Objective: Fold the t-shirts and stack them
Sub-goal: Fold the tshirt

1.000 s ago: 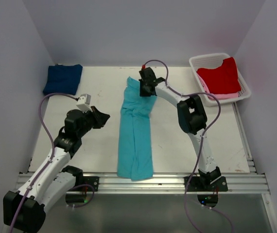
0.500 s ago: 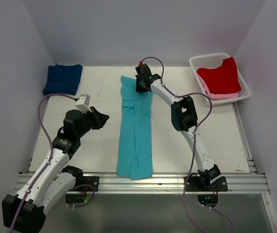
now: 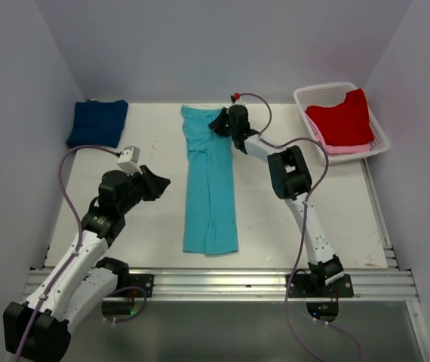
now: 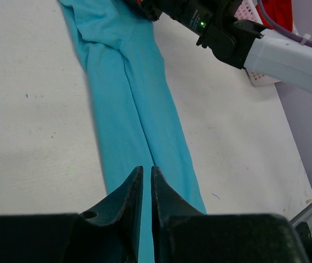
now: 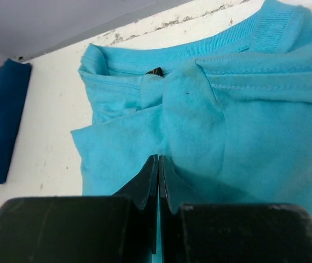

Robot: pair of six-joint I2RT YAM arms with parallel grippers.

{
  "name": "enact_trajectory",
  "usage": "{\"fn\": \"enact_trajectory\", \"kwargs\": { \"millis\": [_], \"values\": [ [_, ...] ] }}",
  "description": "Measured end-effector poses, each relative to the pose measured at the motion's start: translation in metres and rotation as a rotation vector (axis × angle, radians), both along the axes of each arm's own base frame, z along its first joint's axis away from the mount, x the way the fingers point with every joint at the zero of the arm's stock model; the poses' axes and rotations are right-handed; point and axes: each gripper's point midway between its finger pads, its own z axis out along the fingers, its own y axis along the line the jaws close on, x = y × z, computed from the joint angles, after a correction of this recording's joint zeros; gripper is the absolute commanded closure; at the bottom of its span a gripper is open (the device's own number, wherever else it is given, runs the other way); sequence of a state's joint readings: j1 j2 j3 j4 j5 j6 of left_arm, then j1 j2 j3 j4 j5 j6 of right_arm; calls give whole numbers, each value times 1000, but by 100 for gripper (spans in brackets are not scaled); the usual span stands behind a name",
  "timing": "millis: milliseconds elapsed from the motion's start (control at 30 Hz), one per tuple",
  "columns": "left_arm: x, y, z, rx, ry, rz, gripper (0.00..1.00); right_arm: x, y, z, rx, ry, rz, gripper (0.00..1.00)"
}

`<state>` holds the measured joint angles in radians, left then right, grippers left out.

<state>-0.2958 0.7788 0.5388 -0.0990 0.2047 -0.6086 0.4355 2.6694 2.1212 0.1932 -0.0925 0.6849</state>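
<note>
A turquoise t-shirt [image 3: 209, 188] lies as a long narrow strip, folded lengthwise, down the middle of the table, collar at the far end. My right gripper [image 3: 219, 124] sits at that collar end, shut on a pinch of the turquoise cloth [image 5: 243, 126] just below the neckband. My left gripper [image 3: 162, 182] hovers left of the strip, its jaws nearly together with nothing between them; in the left wrist view the turquoise shirt [image 4: 134, 109] runs away beyond them. A folded navy t-shirt [image 3: 98, 122] rests at the far left corner. A red t-shirt [image 3: 341, 117] lies on a pink one [image 3: 328, 147] in the basket.
The white slotted basket [image 3: 305, 96] stands at the far right corner. The right arm [image 3: 290, 173] stretches along the right side of the turquoise strip. A metal rail [image 3: 222, 283] runs along the near edge. White walls close in the table on three sides.
My right gripper has swung back toward the far wall, dragging the turquoise t-shirt with it; the strip's near hem has slid away from the rail. The left arm has stayed put.
</note>
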Motion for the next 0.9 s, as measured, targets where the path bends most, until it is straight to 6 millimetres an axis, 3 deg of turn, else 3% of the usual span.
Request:
{"fn": "enact_trajectory", "kwargs": {
  "millis": [100,167,233,367,433,467,500,533,600,667,767,833,900],
  "values": [
    [-1,0,5,-2,-19,-1,78,-7,-5,16,61,-58,1,100],
    [-2,1,11,-5,-44,-2,73,-20,-8,43,102,-117,12,100],
    [-3,2,20,-8,-83,-2,67,-33,-12,79,136,-184,24,100],
    [-4,4,35,-19,-160,3,53,-78,-28,190,227,-398,59,97],
    [-4,5,35,-19,-170,7,36,-111,-40,233,258,-471,79,82],
    [-3,5,32,-15,-160,7,33,-130,-47,250,269,-503,87,57],
    [-2,4,27,-8,-137,8,28,-149,-54,259,270,-509,95,49],
    [-1,3,19,2,-105,2,27,-165,-60,260,259,-504,104,39],
    [0,-3,-3,17,-11,-30,25,-197,-72,249,219,-453,108,29],
    [-5,-11,-31,28,105,-80,24,-229,-79,216,163,-351,123,28],
    [-25,-19,-63,21,235,-155,22,-288,-89,152,84,-154,150,27],
    [-43,-23,-73,3,281,-206,22,-334,-95,116,41,-34,185,27],
    [-60,-27,-76,-25,305,-256,22,-373,-98,97,21,44,218,27]
  ]
}}
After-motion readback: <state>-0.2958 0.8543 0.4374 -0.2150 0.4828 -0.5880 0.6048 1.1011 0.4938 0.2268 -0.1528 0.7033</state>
